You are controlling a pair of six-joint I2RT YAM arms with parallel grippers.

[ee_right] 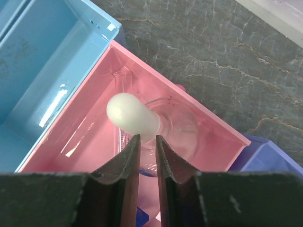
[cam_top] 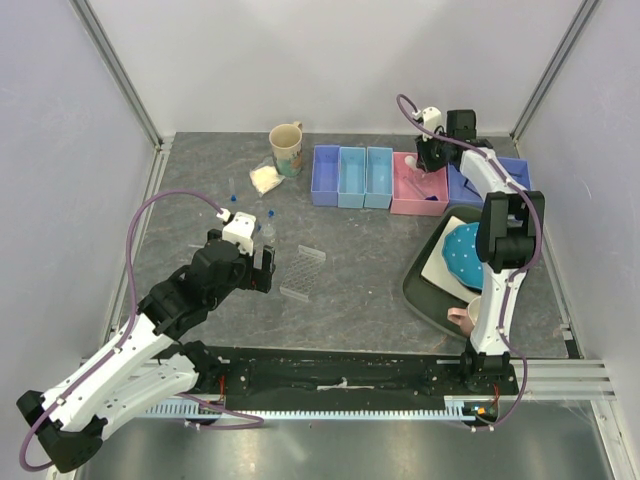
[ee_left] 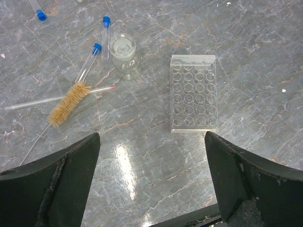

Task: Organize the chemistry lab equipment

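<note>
In the right wrist view my right gripper (ee_right: 147, 137) is part shut just above a clear flask (ee_right: 177, 125) with a white stopper (ee_right: 129, 113), inside the pink bin (ee_right: 90, 94). From above, that gripper (cam_top: 432, 162) hangs over the pink bin (cam_top: 416, 198). My left gripper (ee_left: 151, 137) is open over bare table, a little short of the clear tube rack (ee_left: 194, 92). Left of the rack lie a small clear flask (ee_left: 124, 54), blue-capped tubes (ee_left: 90, 59), a bristle brush (ee_left: 68, 103) and a thin glass rod (ee_left: 33, 104). A bag of pale powder (cam_top: 265, 178) lies at the back left.
Three blue bins (cam_top: 352, 177) stand in a row left of the pink one, and a darker blue bin (cam_top: 515, 172) is to its right. A cream mug (cam_top: 287, 148) stands by the powder bag. A dark tray (cam_top: 420, 285) carries a blue dotted plate (cam_top: 462, 255) and a pink mug (cam_top: 462, 317).
</note>
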